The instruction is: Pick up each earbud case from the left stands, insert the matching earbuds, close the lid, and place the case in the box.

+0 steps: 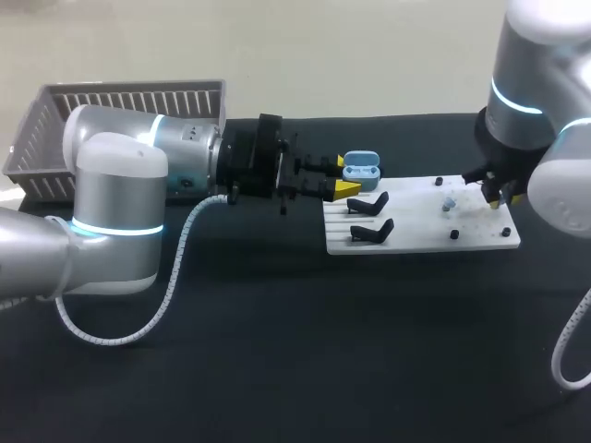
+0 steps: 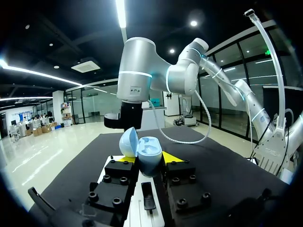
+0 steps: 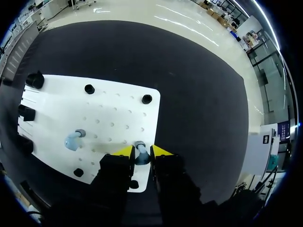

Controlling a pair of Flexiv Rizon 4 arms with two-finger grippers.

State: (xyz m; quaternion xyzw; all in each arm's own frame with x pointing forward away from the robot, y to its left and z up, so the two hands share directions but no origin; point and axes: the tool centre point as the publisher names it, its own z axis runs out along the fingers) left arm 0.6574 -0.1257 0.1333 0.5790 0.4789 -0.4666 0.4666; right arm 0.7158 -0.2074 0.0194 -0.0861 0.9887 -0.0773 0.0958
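Between yellow tips of left tool [image 2: 147, 160]: pale blue rounded plastic earbud case [image 2: 147, 150], lid hinged open, clamped from both sides. Between tips of right tool [image 3: 142, 152]: small grey-blue earbud [image 3: 141, 149], pinched, low over white perforated board [image 3: 118, 109]. Ahead and off to one side of right tool: second matching earbud [image 3: 73, 140], resting on board.

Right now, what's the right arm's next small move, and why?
Probably lift straight up. The right jaws seem closed on an earbud standing on the white board, and the left jaws hold the case with its lid open, ready for it.
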